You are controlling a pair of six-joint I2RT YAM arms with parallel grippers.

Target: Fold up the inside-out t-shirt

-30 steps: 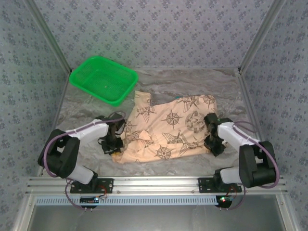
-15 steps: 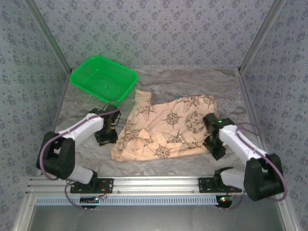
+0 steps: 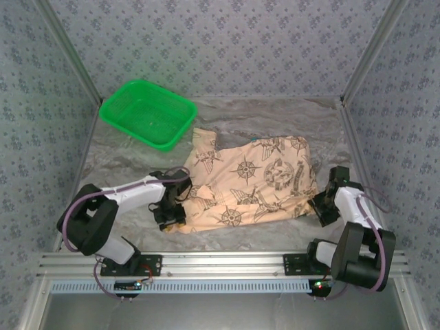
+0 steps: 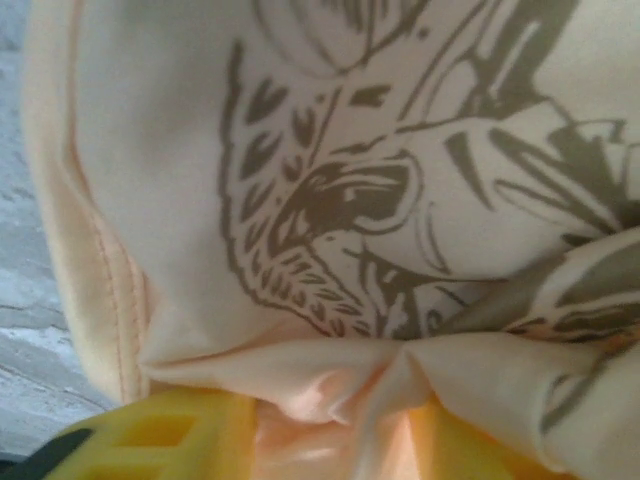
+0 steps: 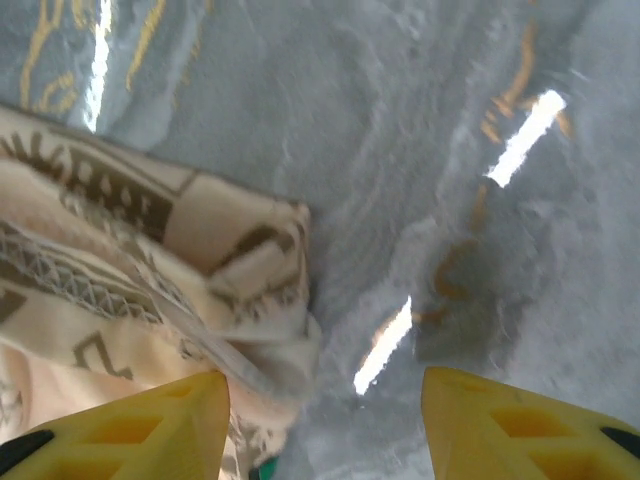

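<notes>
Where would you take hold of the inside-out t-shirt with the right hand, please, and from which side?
Grip the t-shirt at its bunched near-right corner, coming in low from the right over the table. The open right hand hangs beside that corner, and the folds there stand up off the surface, so a finger could probably slide underneath.

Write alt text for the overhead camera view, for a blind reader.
A peach-beige cloth t-shirt with dark brown compass prints lies rumpled on the grey table, the left end effector at its near-left corner, the right end effector beside its right edge. A green plastic basket stands far left.
</notes>
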